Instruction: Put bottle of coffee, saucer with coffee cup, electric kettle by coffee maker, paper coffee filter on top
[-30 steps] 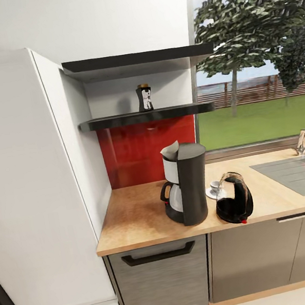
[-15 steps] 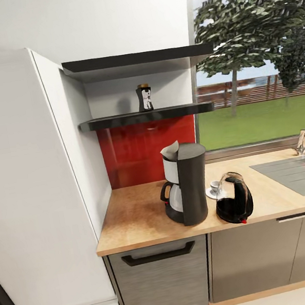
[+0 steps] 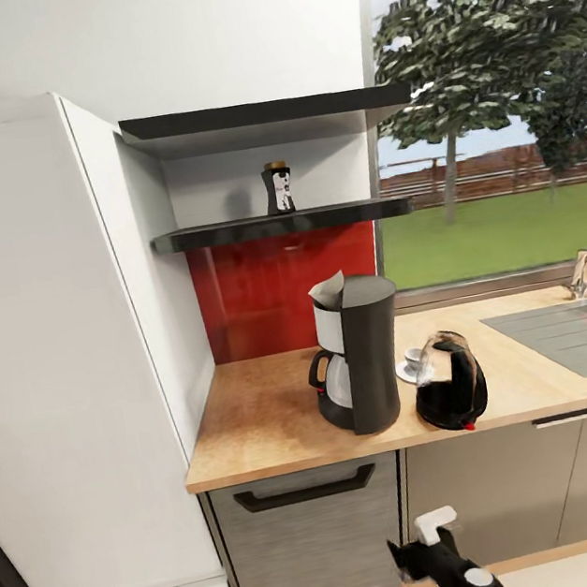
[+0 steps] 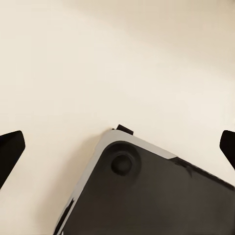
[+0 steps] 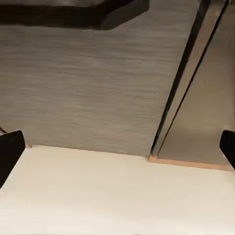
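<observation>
The black coffee maker [image 3: 364, 354] stands on the wooden countertop [image 3: 257, 422], and a white paper filter [image 3: 328, 290] sticks up from its top. Just to its right leans the black electric kettle [image 3: 452, 391]. Behind the kettle, a small cup sits on a white saucer [image 3: 411, 365]. The dark bottle of coffee [image 3: 278, 188] stands on the black shelf [image 3: 227, 233] above. My right gripper [image 3: 424, 540] is low in front of the cabinets and is open [image 5: 117, 149]. My left gripper [image 4: 117, 149] is open over the beige floor.
A tall white fridge [image 3: 59, 368] closes off the counter's left end. A sink [image 3: 583, 328] with a tap lies at the right. Below the counter is a grey appliance front with a black handle [image 3: 306, 492]. My dark base plate [image 4: 156, 196] lies under the left gripper.
My right arm has risen into the bottom of the head view. The things on the counter and shelf have not moved.
</observation>
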Controlling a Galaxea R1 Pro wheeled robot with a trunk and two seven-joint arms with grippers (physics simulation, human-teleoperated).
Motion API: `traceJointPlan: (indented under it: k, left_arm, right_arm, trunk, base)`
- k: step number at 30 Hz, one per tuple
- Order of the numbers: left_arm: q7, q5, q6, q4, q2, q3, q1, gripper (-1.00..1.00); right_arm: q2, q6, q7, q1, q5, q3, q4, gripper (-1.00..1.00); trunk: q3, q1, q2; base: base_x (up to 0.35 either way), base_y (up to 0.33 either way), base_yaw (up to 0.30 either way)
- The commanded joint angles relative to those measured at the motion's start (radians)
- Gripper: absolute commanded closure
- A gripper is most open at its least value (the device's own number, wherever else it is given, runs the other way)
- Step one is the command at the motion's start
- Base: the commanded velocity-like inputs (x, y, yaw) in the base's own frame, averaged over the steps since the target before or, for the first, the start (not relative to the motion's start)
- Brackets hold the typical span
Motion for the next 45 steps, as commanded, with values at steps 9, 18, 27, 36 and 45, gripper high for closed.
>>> traceJointPlan:
  k: [9,18,27,36,45]
  left_arm:
    - [0.002,-0.002,-0.002,-0.001,0.002,-0.007,0.0,-1.0]
    - [0.002,0.006,-0.002,-0.001,0.011,-0.007,0.0,-1.0]
    - [0.002,0.012,-0.002,0.007,0.013,-0.006,0.0,-1.0]
    - [0.002,0.015,-0.002,0.023,0.021,-0.005,0.0,-1.0]
    - [0.002,0.017,-0.002,0.024,0.02,-0.005,0.0,-1.0]
  right_arm:
    - [0.017,0.09,0.017,0.001,0.004,0.009,-0.599,-1.0]
    - [0.083,0.49,-0.033,-0.049,0.004,0.006,-1.074,-1.0]
    - [0.122,0.766,-0.146,-0.378,0.001,0.006,-1.11,-1.0]
    - [0.122,1.024,-0.164,-0.687,-0.125,0.005,-1.104,-1.0]
    - [0.122,1.093,-0.199,-0.929,-0.18,0.005,-0.962,-1.0]
  trunk:
    - [-0.001,0.0,-0.001]
    - [-0.001,0.0,-0.001]
    - [-0.001,0.0,-0.001]
    - [-0.001,0.0,-0.001]
    - [-0.001,0.0,-0.001]
  base:
    - [0.0,0.0,0.0]
    - [0.0,0.0,0.0]
    - [0.0,0.0,0.0]
    - [0.0,0.0,0.0]
    - [0.0,0.0,0.0]
